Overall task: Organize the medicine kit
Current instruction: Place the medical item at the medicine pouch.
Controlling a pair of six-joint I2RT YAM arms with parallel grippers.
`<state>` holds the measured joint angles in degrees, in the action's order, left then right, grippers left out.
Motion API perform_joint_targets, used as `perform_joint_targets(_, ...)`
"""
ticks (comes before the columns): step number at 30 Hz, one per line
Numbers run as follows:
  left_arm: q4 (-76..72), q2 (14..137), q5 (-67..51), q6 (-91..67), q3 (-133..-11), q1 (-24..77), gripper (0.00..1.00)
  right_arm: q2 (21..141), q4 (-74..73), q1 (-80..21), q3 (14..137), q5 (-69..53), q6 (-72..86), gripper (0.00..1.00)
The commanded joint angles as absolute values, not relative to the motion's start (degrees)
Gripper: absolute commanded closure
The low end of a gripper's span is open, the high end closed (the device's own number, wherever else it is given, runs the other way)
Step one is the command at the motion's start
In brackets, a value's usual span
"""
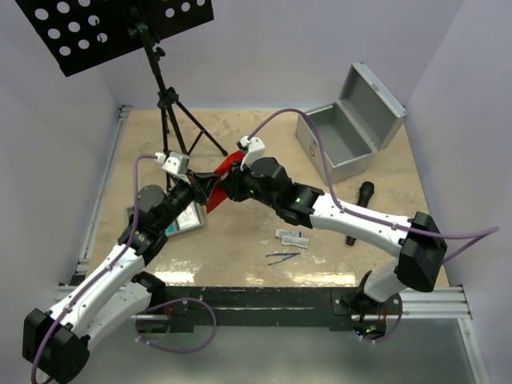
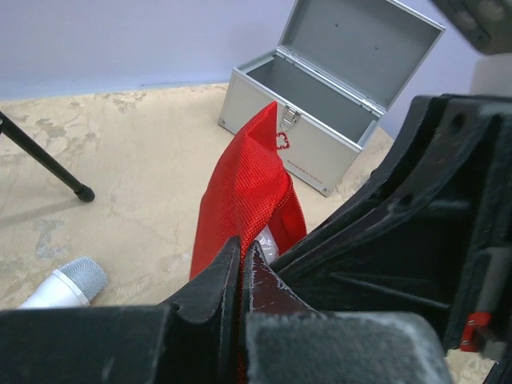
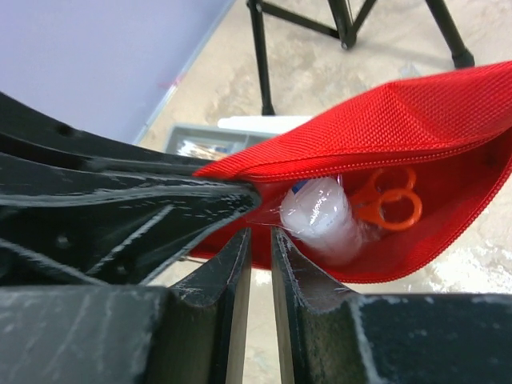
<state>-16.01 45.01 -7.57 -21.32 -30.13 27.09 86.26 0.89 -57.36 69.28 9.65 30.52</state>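
Black fingers of the left end effector (image 2: 242, 268) fill the foreground of the left wrist view. They are clenched on a fold of the red pouch (image 2: 244, 184), with red mesh showing in the seam between them. The right end effector (image 3: 262, 240) meets the pouch from the other side, at the lower lip of its mouth. Its fingers stand only narrowly apart, and a sliver of light shows between them. Whether they actually pinch the fabric cannot be told.

Both arms meet over the middle of the bench (image 1: 240, 256), with the pouch hanging between them. Its zip is open, and the right wrist view looks inside at orange scissors (image 3: 372, 202) and a clear-wrapped roll (image 3: 320, 218).

Seen from above, the metal case (image 1: 346, 166) stands at about two o'clock from the pouch, well apart, with its lid thrown back. The grey tray (image 1: 192, 222) lies at seven o'clock, partly under the left arm. Tweezers (image 1: 283, 257) and small packets (image 1: 292, 237) lie loose at about five o'clock.

The step in hand looks like handling the pouch, either holding it open to fill or getting ready to close it. The next move probably depends on one arm keeping the mouth steady. That would free the other arm to fetch the loose supplies or work the zip, and the pouch could then travel toward the case.
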Motion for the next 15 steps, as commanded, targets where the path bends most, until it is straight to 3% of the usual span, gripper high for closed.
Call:
perform_joint_targets(1, -18.63, 44.47, -8.88, -21.01, -32.08, 27.33, 1.0, 87.36, 0.09, -57.48, 73.12, 11.94, 29.71, 0.8)
perform_joint_targets(15, -17.58, 41.66, -9.41, -21.27, -30.67, 27.33, 1.0, 89.12, -5.98, -54.14, 75.85, 20.83, 31.9, 0.8)
